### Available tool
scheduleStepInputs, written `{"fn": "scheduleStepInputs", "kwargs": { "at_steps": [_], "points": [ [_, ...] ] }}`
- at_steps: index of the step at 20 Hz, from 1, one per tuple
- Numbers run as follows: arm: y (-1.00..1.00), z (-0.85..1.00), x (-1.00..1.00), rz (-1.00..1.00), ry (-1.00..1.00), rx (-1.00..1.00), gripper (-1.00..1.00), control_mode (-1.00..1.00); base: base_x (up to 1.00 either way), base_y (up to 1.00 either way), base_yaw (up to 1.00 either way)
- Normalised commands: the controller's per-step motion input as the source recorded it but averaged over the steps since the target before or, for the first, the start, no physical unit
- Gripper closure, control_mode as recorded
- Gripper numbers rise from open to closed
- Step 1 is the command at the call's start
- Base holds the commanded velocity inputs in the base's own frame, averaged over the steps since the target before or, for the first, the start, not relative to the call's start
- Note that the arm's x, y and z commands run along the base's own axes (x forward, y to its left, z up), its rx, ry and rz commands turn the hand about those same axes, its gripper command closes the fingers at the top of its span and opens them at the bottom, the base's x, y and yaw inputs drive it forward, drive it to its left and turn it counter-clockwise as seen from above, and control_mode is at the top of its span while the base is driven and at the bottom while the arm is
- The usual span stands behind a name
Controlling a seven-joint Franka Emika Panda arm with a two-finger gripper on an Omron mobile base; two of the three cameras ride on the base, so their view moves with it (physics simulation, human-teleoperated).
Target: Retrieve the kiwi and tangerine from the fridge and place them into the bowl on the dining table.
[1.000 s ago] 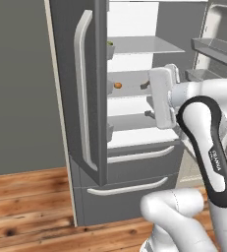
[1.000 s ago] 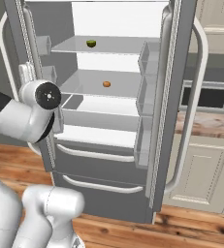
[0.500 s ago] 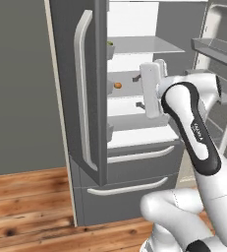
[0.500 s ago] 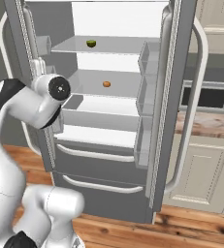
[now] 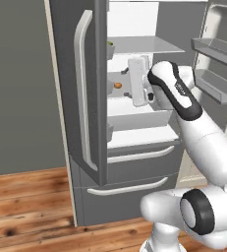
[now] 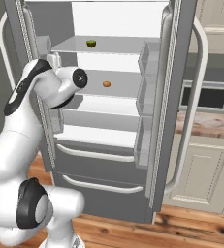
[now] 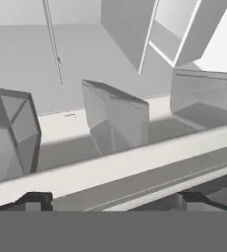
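The fridge (image 6: 133, 97) stands open so the arm can reach in; the gripper (image 5: 137, 81) hangs jaws apart and empty at the middle shelf. The tangerine (image 6: 106, 84) lies on that shelf, the kiwi (image 6: 90, 43) one shelf higher, half hidden by the door in the left view

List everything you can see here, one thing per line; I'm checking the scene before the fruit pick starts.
fridge: one, grey, doors open, white shelves inside, two drawers below.
kiwi: one, green, on the upper shelf.
tangerine: one, orange, on the shelf below the kiwi.
microwave: one, dark, on the counter right of the fridge.
counter: one, brown stone top on cream cabinets, right of the fridge.
floor: wood planks, brown, in front of the fridge.
arm: one, white with dark joints, reaching into the fridge.
gripper: one, open, holding nothing, right of the tangerine in the left base view.
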Motion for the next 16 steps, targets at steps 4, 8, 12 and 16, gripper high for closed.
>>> {"fn": "scheduleStepInputs", "kwargs": {
  "at_steps": [4,8,12,16],
  "points": [
    [0.38,-0.16,0.99,0.1,0.03,0.0,-1.0,-1.0,0.0,0.0,0.0],
    [0.73,-0.31,0.86,0.11,0.0,-0.01,-1.0,-1.0,0.0,0.0,0.0],
    [0.81,-0.34,0.92,0.1,0.0,-0.02,-1.0,-1.0,0.0,0.0,0.0],
    [0.91,-0.3,0.53,0.08,0.0,-0.06,-1.0,-1.0,0.0,0.0,0.0]
  ]
}}
